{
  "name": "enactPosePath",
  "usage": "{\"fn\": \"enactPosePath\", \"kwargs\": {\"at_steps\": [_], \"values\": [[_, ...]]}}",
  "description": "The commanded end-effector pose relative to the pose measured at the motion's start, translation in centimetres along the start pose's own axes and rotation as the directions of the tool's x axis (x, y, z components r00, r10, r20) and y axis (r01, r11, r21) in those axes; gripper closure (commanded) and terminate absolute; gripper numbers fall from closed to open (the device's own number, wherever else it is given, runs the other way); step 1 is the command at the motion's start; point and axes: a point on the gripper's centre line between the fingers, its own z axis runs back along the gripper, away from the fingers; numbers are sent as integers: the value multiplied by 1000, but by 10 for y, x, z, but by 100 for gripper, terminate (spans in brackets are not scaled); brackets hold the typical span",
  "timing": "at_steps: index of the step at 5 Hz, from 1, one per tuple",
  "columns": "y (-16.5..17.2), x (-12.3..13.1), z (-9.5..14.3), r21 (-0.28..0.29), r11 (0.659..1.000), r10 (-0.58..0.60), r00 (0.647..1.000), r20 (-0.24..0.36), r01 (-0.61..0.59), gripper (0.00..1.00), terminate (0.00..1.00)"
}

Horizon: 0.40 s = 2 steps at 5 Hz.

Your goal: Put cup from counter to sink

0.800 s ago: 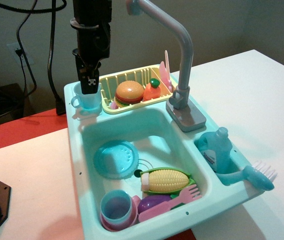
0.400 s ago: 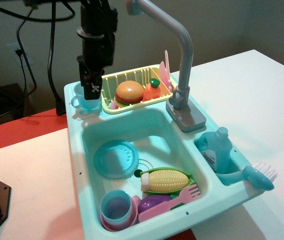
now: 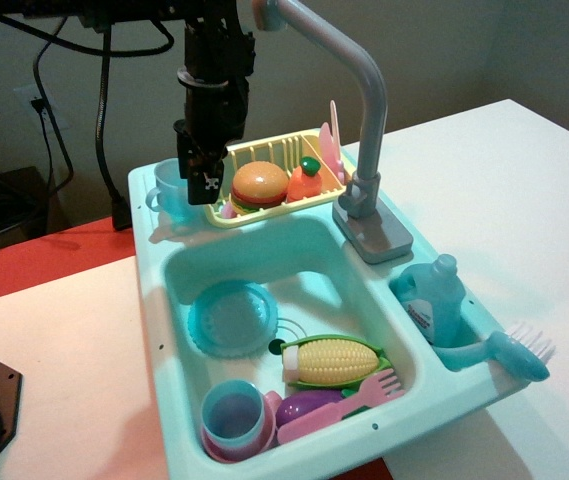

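The light-blue cup [image 3: 169,190] with its loop handle to the left stands on the back-left corner of the pale-teal counter [image 3: 152,243], beside the yellow dish rack [image 3: 269,152]. My gripper [image 3: 202,190] comes down from above and its black fingers are open at the cup's right rim, hiding that side. The cup's base is touching the ledge. The sink basin [image 3: 309,262] lies just in front of it, with the tall grey faucet [image 3: 364,110] at its back right.
The rack holds a toy burger [image 3: 259,185] and a carrot. In the basin lie a round teal plate [image 3: 232,318], a corn cob [image 3: 332,360], a pink fork, and a handleless blue cup [image 3: 234,415] in a pink piece. A soap bottle [image 3: 432,300] and brush [image 3: 519,350] sit at the right.
My gripper has shifted right towards the dish rack and tilted, now open at the cup's right rim. The cup has stayed nearly in place.
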Motion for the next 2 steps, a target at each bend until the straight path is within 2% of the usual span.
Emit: {"fn": "enactPosePath", "kwargs": {"at_steps": [1, 2], "values": [[1, -6, 0, 30, 1000, -6, 999, 47, 4, 100, 0], [1, -11, -2, 36, 999, -5, 999, 51, 4, 100, 0]]}}
